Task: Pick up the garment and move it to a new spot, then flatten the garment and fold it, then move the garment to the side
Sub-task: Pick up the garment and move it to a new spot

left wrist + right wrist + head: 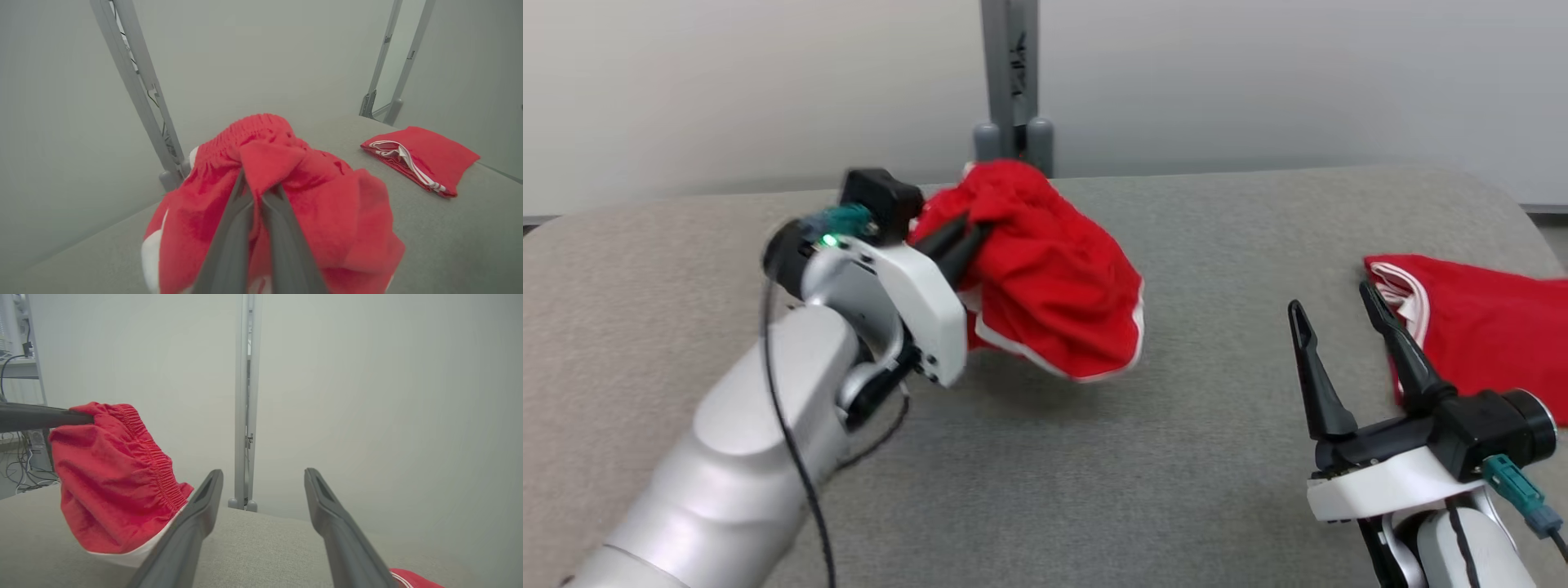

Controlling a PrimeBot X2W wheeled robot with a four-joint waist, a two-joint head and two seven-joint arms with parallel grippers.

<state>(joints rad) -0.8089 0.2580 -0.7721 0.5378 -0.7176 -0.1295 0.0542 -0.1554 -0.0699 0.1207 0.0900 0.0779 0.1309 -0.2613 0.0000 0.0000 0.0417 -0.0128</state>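
garment (1062, 294) pinched in left tool (974, 231)

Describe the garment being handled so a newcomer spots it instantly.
On the grey table, left of centre near the post, red shorts hang bunched from the shut left gripper. The other red garment lies folded flat at the right edge.
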